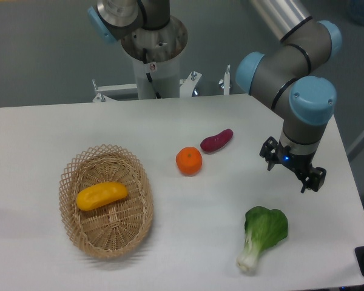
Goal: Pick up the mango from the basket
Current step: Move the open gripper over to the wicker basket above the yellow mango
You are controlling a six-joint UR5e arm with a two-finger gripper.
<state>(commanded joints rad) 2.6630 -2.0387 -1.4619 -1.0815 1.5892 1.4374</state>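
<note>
The yellow-orange mango point(101, 196) lies on its side inside the woven wicker basket point(107, 237), which rests at the left front of the white table. My gripper point(292, 172) hangs far to the right, above the table near its right edge and well away from the basket. Its two dark fingers are spread apart and hold nothing.
A round orange point(188, 161) and a purple sweet potato point(216, 140) lie mid-table between basket and gripper. A green bok choy point(262, 234) lies at the front right, below the gripper. The arm's base column point(153, 54) stands behind the table.
</note>
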